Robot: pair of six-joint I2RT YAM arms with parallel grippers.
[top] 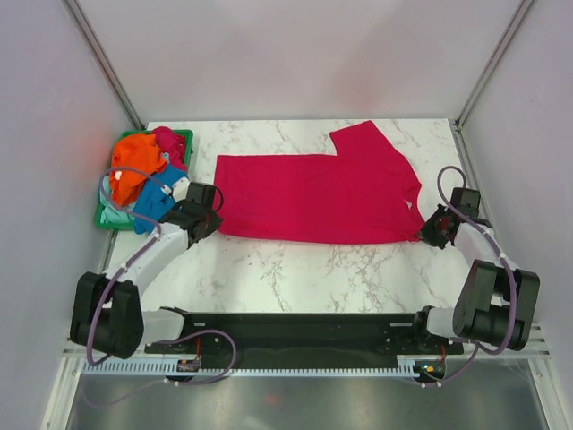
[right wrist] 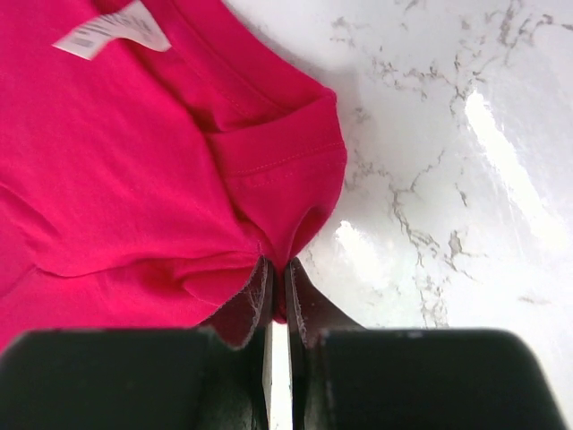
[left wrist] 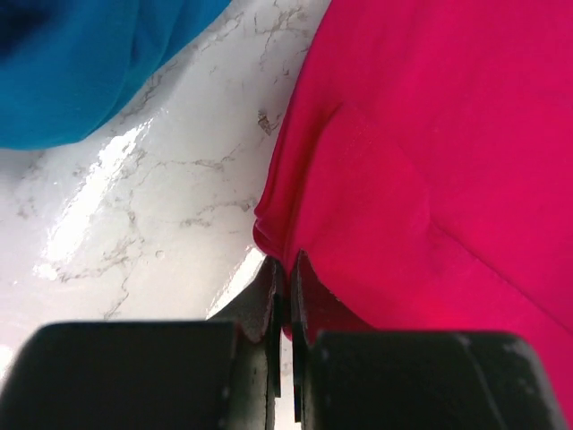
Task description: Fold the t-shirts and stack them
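The left arm point(top: 148, 255) and right arm point(top: 483, 287) reach away from the near edge of the bench point(top: 295, 269). The left jaws are pressed shut on the near-left corner of the red shirt point(top: 313, 197), with its edge pinched between them. The right jaws are closed tight as well, nipping a fold of the same shirt at its near-right edge, just beside the collar. A white label point(right wrist: 112, 31) shows inside the neck there.

Between the two arms the red shirt lies spread flat across the middle of the bench, collar to the right. One sleeve point(top: 363, 139) points toward the far side.

At the far left stands a green basket point(top: 183, 136), just beyond the left jaws. It holds a heap of an orange shirt point(top: 134, 161), a blue shirt point(top: 157, 202) and a mint shirt point(top: 112, 215). The blue one spills over the rim, near the red shirt's corner but apart from it.
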